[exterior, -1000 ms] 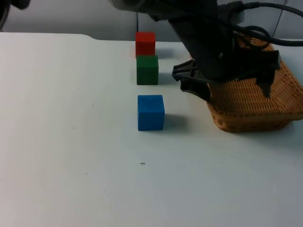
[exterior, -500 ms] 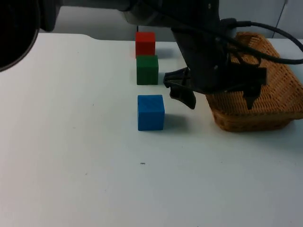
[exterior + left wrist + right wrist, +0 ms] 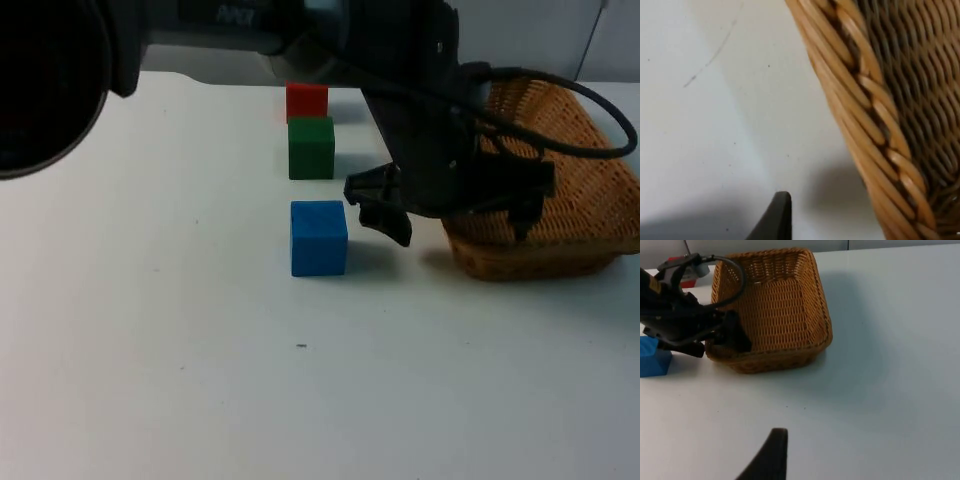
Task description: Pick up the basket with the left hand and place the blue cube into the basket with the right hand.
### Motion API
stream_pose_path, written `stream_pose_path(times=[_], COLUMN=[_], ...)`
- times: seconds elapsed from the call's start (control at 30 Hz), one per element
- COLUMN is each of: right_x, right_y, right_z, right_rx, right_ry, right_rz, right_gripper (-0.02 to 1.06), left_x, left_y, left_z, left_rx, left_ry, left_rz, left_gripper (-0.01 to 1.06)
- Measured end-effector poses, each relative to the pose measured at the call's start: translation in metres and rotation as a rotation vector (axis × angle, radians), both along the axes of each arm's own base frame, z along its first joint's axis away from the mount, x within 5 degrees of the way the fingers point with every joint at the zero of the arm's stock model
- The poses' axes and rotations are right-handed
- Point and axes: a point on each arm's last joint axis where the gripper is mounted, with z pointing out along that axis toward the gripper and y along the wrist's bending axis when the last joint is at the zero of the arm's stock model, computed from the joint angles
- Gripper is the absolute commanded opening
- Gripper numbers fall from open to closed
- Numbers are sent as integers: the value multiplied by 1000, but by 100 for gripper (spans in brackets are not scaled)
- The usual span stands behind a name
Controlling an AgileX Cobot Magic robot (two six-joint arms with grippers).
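The blue cube (image 3: 318, 238) sits on the white table, left of the wicker basket (image 3: 585, 215). My left gripper (image 3: 455, 212) hangs open at the basket's near left corner, one finger (image 3: 388, 215) outside toward the cube, the other (image 3: 525, 208) over the basket's near wall. The left wrist view has the basket's woven rim (image 3: 865, 100) close up, with a fingertip (image 3: 775, 220) over bare table beside it. From the right wrist I see the basket (image 3: 785, 357), the left gripper (image 3: 717, 342) at its corner and the blue cube (image 3: 652, 360) beyond. My right arm waits away from the basket; one fingertip (image 3: 772, 455) shows.
A green cube (image 3: 311, 148) and a red cube (image 3: 306, 100) stand in a row behind the blue one. The left arm's dark body spans the far edge of the table. Open table lies in front of the cubes and the basket.
The left gripper has slid a little leftward along the basket's near edge, toward the blue cube, staying open. The cubes have not moved.
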Motion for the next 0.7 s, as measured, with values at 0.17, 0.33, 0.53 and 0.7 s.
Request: stream_pose_path(times=[0.17, 0.33, 0.53, 0.7], right_x=[0, 0, 0, 0], right_y=[0, 0, 0, 0], right_z=[0, 0, 0, 0], right_rx=[0, 0, 0, 0], right_ry=[0, 0, 2, 2], right_rz=[0, 0, 0, 0], right_gripper=[104, 104, 104, 104], left_x=[0, 0, -1, -3], left_y=[0, -1, -3, -4], left_z=[-3, -3, 4, 20], left_rx=[5, -16, -37, -17], left_ry=[6, 17, 33, 63], left_rz=[0, 20, 41, 27], left_gripper=[43, 0, 0, 0])
